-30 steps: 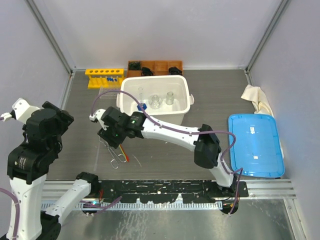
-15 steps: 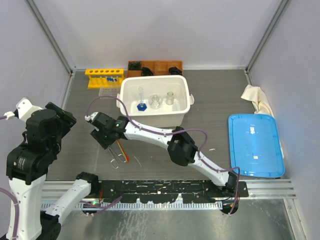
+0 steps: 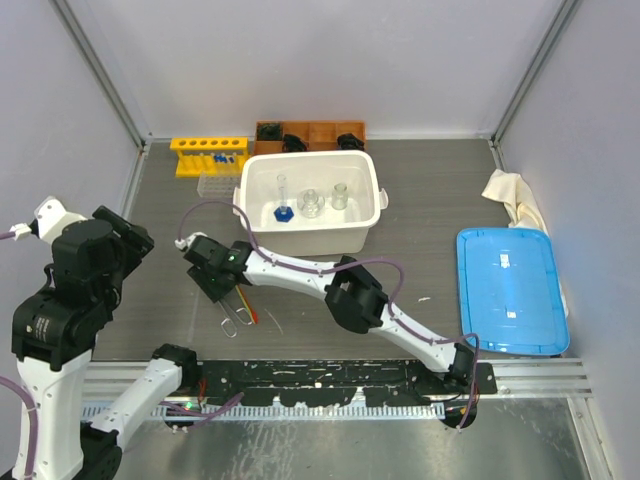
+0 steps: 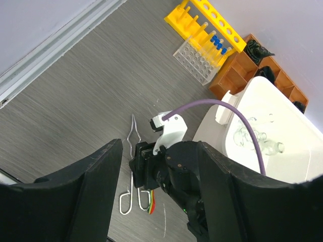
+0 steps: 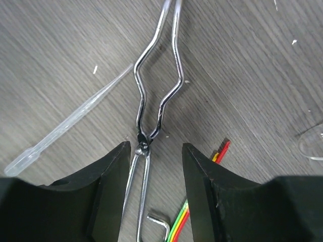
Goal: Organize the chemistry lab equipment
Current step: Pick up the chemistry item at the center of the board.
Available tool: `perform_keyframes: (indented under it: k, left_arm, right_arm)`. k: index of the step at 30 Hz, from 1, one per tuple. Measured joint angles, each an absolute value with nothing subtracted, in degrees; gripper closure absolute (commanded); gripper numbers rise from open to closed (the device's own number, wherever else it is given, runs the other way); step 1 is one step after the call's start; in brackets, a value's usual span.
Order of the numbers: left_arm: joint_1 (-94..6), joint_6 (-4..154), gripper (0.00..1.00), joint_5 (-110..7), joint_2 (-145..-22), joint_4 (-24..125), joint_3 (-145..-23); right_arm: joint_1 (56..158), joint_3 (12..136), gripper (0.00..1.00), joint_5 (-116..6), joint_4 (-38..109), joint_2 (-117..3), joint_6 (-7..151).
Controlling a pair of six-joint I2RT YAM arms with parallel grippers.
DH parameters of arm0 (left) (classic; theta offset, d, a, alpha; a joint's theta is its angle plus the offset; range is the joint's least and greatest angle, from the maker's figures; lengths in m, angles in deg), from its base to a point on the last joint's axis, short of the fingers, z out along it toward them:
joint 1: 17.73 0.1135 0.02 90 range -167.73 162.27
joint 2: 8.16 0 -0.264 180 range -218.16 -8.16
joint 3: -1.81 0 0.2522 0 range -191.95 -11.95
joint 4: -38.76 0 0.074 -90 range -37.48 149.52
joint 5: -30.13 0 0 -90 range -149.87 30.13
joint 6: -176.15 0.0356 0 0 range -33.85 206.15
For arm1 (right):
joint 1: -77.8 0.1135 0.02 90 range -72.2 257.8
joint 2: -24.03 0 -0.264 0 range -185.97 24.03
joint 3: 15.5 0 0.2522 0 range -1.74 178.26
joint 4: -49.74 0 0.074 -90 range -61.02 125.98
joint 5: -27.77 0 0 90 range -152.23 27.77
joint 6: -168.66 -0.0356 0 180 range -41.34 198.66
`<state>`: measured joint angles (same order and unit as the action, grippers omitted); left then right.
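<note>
Right gripper (image 5: 154, 148) with fingers spread, astride the metal tongs (image 5: 142, 144) on the grey table (image 5: 262, 75) — contact cannot be judged.

Right wrist view: the tongs run up the centre of the frame, both ends cut off by the top and bottom edges. A clear pipette (image 5: 75, 117) lies at the left. The thin red-orange stick (image 5: 222, 149) lies at lower right, partly behind a finger. A curved glass edge (image 5: 312, 141) at the right border is too cropped to identify. From above, the right gripper hides most of the tongs; only their looped end shows, centre left. Left gripper (image 4: 160, 146) — high at the left, fingers apart, empty. Flasks (image 3: 311, 203) sit in the white tub (image 3: 310, 235), upper centre. The blue-capped tubes (image 3: 228, 157) in the yellow rack (image 3: 200, 146) are barely resolved.
</note>
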<state>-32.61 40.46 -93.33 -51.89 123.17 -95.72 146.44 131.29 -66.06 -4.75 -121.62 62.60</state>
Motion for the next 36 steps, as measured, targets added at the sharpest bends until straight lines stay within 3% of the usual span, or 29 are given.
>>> perform_keyframes:
  k: [17,22,29,36]
  left_arm:
    - [-32.6,40.6,0.37,-92.0,-51.6,123.6,-95.4]
    - [-32.6,40.6,0.36,-91.5,-51.6,123.5,-94.4]
    - [-32.6,40.6,0.36,-91.5,-51.6,123.5,-93.5]
    - [-32.6,40.6,0.36,-91.4,-51.7,122.6,-93.4]
  right_arm:
    - [147.8,132.7,0.54,-70.6,-4.0,-124.2,63.1]
    - [148.4,132.6,0.67,-71.8,-3.5,-124.4,63.9]
    - [148.9,132.3,0.97,-71.8,-2.5,-124.4,64.1]
    - [149.0,131.1,0.99,-71.8,-1.7,-123.7,64.6]
